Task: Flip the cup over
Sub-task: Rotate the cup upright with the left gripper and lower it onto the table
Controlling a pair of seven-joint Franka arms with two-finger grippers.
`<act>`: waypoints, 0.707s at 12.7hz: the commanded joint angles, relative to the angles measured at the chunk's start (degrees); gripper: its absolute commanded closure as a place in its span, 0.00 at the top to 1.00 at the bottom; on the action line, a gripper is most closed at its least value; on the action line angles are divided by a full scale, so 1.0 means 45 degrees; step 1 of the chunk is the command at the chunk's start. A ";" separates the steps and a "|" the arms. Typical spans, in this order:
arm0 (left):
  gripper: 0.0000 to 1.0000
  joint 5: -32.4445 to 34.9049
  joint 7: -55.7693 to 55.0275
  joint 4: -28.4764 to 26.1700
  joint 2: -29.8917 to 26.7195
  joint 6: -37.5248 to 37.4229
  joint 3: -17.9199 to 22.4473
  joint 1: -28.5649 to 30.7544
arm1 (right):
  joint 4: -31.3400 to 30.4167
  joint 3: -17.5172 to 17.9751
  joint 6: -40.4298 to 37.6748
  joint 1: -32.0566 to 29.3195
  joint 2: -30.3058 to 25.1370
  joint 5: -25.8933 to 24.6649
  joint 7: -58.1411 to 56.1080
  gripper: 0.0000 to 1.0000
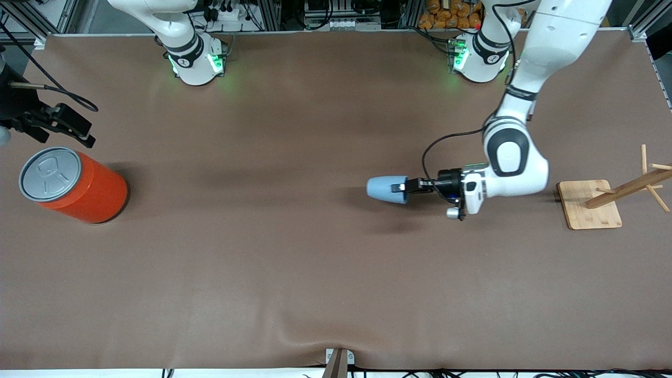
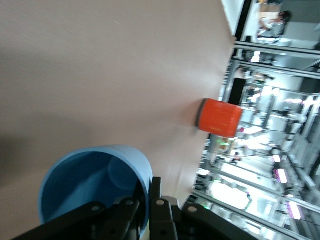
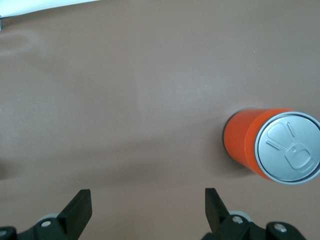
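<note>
Brown matting covers the bench (image 1: 294, 273). Left gripper (image 1: 405, 186) has its jaws clamped on the rim wall of the light-blue cup (image 1: 386, 189), holding it on its side over mid-bench, toward the left arm's end. Wooden rack (image 1: 604, 202) stands beside it. Orange can (image 1: 73, 184) stands upright at the right arm's end. Right gripper (image 3: 147, 205) waits above it, jaws apart.
</note>
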 commanded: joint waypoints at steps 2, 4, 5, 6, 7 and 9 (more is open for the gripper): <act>0.00 0.4646 -0.2480 0.0759 -0.0975 0.0031 -0.0023 0.1124 | 0.0504 -0.0085 -0.0397 0.0103 0.0279 -0.0208 0.0059 1.00; 0.00 0.7265 -0.2858 0.1016 -0.1230 0.0634 0.0133 0.1689 | 0.0504 -0.0085 -0.0397 0.0083 0.0279 -0.0208 0.0059 1.00; 0.00 0.8438 -0.2859 0.0997 -0.1230 0.1082 0.0134 0.2060 | 0.0504 -0.0085 -0.0416 0.0064 0.0279 -0.0208 0.0059 1.00; 0.00 0.9842 -0.2897 0.0919 -0.1230 0.1627 0.0134 0.2431 | 0.0504 -0.0085 -0.0417 0.0083 0.0279 -0.0208 0.0059 1.00; 0.00 1.1074 -0.2936 0.0822 -0.1230 0.2194 0.0134 0.2628 | 0.0504 -0.0085 -0.0417 0.0083 0.0279 -0.0208 0.0039 1.00; 0.00 1.2236 -0.3132 0.0452 -0.1094 0.3482 0.0075 0.3078 | 0.0504 -0.0085 -0.0417 0.0083 0.0260 -0.0208 -0.0039 1.00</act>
